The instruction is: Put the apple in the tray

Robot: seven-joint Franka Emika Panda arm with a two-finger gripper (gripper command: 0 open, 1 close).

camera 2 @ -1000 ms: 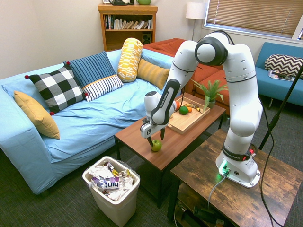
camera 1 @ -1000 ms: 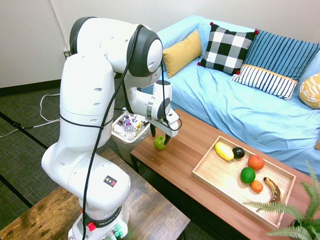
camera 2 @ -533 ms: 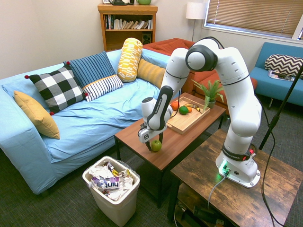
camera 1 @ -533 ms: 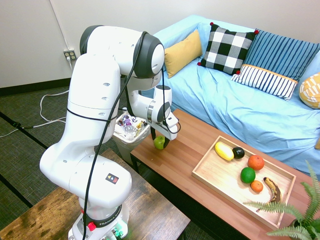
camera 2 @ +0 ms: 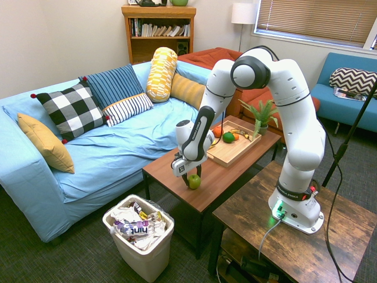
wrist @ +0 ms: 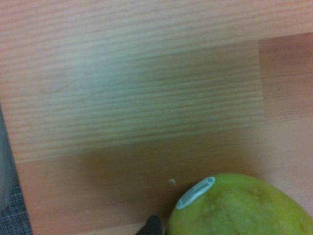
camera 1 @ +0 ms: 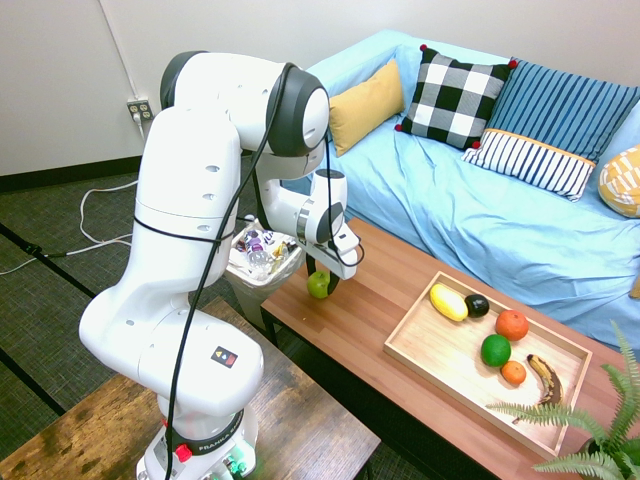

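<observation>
The light yellow-green apple (camera 1: 318, 286) (camera 2: 194, 182) sits on the wooden coffee table (camera 1: 372, 288) near its end by the waste bin. My gripper (camera 1: 320, 283) (camera 2: 193, 177) points down over the apple with its fingers on either side, shut on it. The wrist view shows the apple (wrist: 239, 208) from close by, with a small sticker, resting on the table top. The light-wood tray (camera 1: 437, 352) (camera 2: 226, 155) lies at the table's other end, well away from the apple.
Several fruits lie in the tray: a yellow one (camera 1: 448, 301), a dark one (camera 1: 477, 305), oranges (camera 1: 511, 324), a deep green one (camera 1: 495, 349) and a banana (camera 1: 545, 378). A white waste bin (camera 1: 255, 256) (camera 2: 139, 233) stands off the table's end. The blue sofa (camera 1: 470, 200) runs behind.
The arm came down over the apple between one second and half a second ago. Since then the fingers have closed on it. The apple has stayed in place on the table.
</observation>
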